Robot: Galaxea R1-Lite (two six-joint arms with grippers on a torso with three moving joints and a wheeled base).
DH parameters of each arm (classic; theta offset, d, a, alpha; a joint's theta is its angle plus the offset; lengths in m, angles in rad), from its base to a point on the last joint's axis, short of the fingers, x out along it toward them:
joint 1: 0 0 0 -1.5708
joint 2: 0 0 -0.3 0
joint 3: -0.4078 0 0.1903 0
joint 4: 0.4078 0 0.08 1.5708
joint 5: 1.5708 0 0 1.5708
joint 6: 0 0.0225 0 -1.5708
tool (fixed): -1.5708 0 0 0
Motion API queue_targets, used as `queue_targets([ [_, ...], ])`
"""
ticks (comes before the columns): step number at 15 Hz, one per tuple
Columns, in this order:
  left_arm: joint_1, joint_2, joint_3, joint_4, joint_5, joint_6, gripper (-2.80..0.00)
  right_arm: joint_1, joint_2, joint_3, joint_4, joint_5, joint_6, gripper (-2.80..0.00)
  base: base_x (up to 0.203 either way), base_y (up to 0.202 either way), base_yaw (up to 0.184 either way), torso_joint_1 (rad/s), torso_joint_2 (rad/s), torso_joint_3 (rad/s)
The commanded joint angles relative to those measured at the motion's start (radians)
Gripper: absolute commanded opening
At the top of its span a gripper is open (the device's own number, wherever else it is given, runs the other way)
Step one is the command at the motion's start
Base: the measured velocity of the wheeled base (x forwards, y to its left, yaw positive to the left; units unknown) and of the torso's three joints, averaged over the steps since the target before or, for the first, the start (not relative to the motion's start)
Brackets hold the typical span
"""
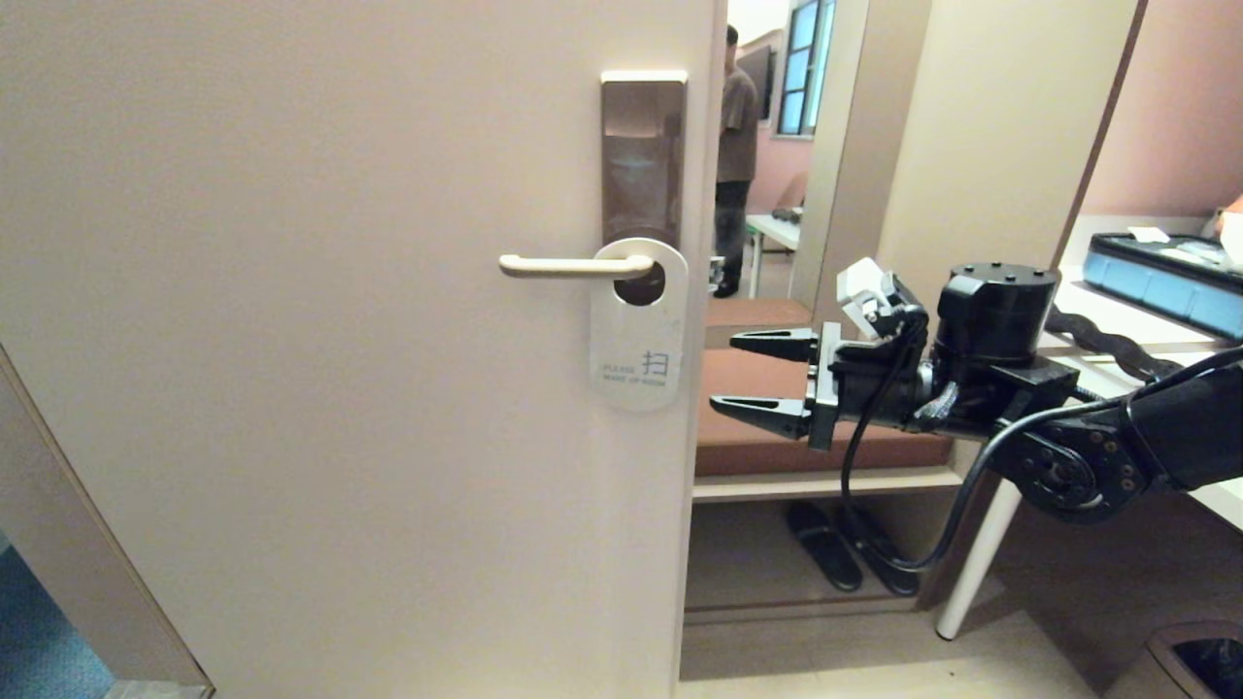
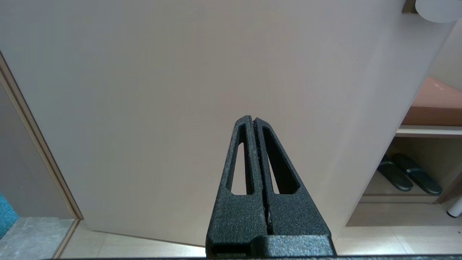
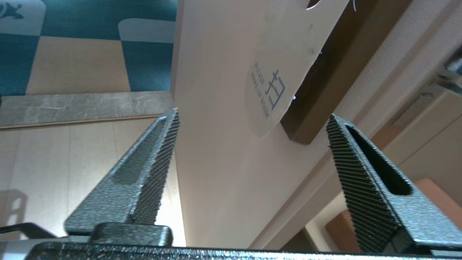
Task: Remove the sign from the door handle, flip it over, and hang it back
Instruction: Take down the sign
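The sign hangs by its hole on the cream door handle, white side out, reading "PLEASE MAKE UP ROOM". Above it is the bronze plate. My right gripper is level with the sign's lower half, just past the door's edge, open and empty, fingers pointing at the sign. In the right wrist view the sign lies ahead of the open gripper, untouched. My left gripper is shut on nothing and faces the lower door; the sign's bottom edge shows above it.
Beyond the door edge stand a bench with a brown cushion, dark slippers under it and a white table leg. A person stands far back in the room. A blue case lies on the desk.
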State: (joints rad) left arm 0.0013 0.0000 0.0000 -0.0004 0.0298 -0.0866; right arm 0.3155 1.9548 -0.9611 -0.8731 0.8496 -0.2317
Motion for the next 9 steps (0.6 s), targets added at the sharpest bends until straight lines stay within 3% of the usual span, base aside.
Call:
queue_targets([
  [1,0.000,0.002,0.000,0.000,0.001,-0.001,-2.80,0.001,0.053,-0.043,-0.010,0.005,-0.001,0.00,0.000,0.000,0.000,0.000,0.00,0.000],
  [9,0.000,0.002,0.000,-0.001,0.001,-0.001,-2.80,0.002,0.148,-0.165,-0.011,0.005,0.014,0.00,0.000,0.000,0.000,0.000,0.00,0.000],
])
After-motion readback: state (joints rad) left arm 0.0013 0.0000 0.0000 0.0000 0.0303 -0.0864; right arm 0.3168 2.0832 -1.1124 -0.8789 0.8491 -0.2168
